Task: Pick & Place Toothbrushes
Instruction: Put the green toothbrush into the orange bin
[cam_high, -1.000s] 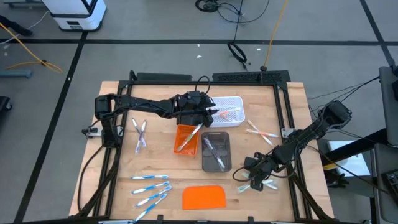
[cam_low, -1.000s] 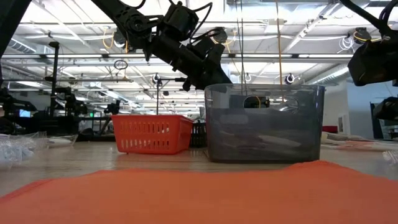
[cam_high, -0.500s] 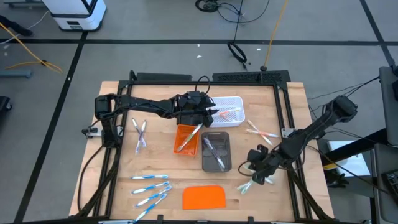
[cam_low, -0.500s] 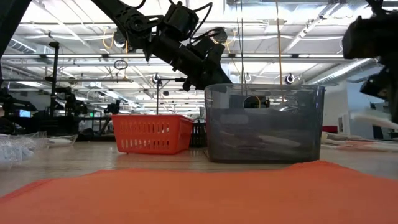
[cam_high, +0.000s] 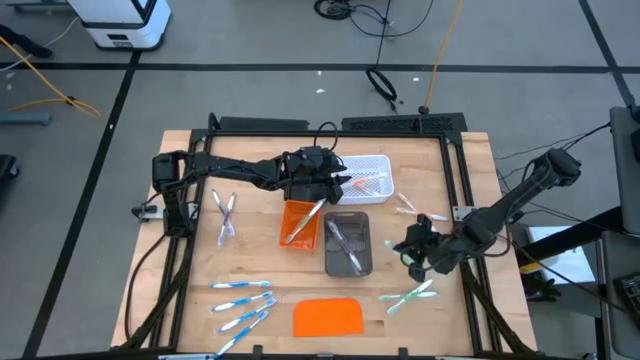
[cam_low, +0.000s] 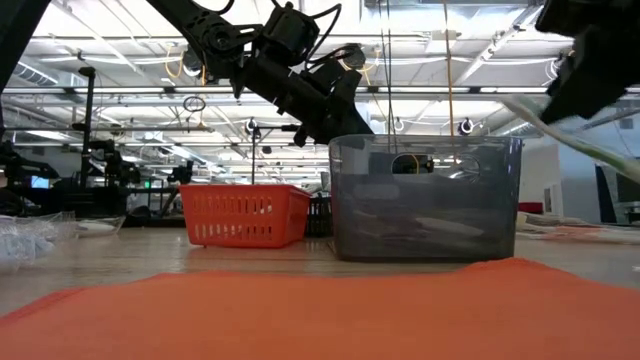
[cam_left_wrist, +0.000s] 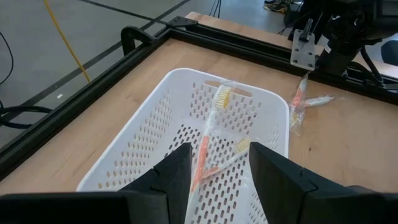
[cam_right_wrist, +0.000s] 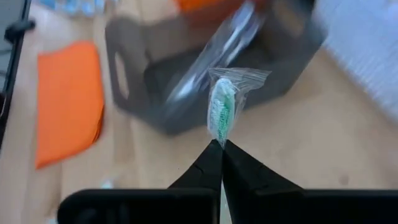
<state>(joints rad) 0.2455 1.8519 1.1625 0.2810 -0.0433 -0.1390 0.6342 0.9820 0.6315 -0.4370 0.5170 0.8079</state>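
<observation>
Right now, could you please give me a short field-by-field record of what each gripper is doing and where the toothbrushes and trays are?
right gripper: shut on a wrapped green toothbrush, raised beside the grey tray
left gripper: open, empty, over the white basket
white basket contents: pink toothbrushes
orange tray: one brush leaning in it
still on table: blue toothbrushes, green toothbrushes

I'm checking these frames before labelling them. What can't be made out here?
- Low view: the orange slab fills the foreground and the loose toothbrushes on the table show only at the edges.
- Right wrist view: the grey tray is blurred; its contents are unclear.
- Right gripper holds a wrapped green toothbrush; its handle is hidden behind the fingers.
- Left gripper over the white basket: nothing visibly held.
</observation>
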